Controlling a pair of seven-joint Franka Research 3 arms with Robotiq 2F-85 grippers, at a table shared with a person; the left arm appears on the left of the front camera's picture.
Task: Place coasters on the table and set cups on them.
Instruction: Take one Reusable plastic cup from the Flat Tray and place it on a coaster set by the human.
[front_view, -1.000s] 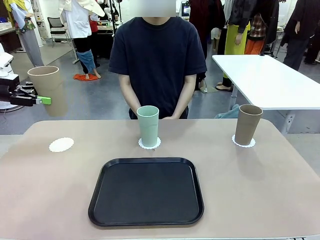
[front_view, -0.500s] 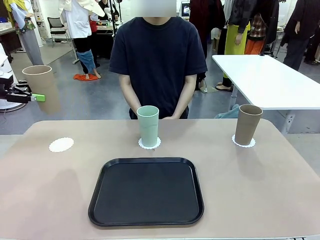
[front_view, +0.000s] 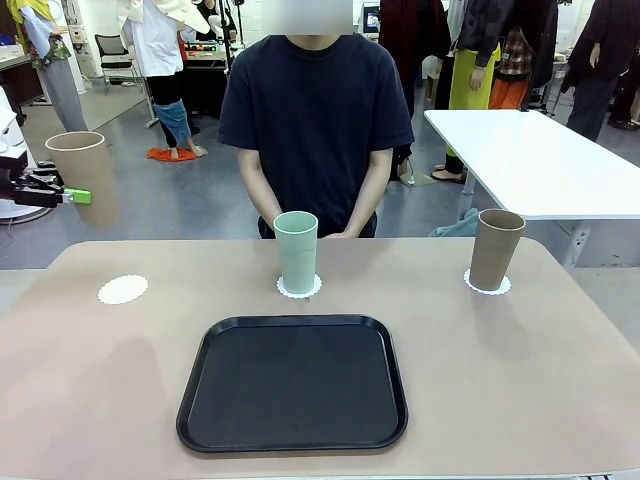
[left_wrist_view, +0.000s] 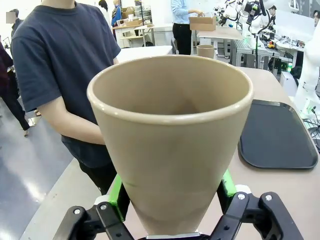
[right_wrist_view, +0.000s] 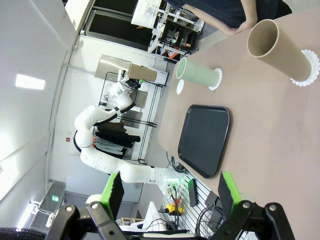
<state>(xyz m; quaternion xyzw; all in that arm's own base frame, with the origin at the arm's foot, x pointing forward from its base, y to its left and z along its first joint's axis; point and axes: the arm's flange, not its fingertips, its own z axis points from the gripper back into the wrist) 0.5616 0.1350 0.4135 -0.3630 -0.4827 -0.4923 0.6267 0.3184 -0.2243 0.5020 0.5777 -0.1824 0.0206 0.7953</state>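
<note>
My left gripper (front_view: 82, 195) is shut on a tan cup (front_view: 85, 172) and holds it upright in the air past the table's far left corner. In the left wrist view the cup (left_wrist_view: 170, 135) sits between the green pads (left_wrist_view: 116, 192). One bare white coaster (front_view: 122, 289) lies on the beige table (front_view: 520, 380) at the far left. A mint green cup (front_view: 296, 250) stands on a coaster (front_view: 299, 289) at the far middle. Another tan cup (front_view: 495, 248) stands on a coaster (front_view: 487, 286) at the far right. My right gripper (right_wrist_view: 169, 195) is open and holds nothing, high above the table.
A black tray (front_view: 293, 382) lies in the near middle of the table. A person in a dark shirt (front_view: 315, 110) stands at the far edge behind the mint cup, hands low. A white table (front_view: 530, 160) stands behind on the right.
The left gripper carried the tan cup a little to the left, then stopped. Cups, coasters and tray on the table have not moved.
</note>
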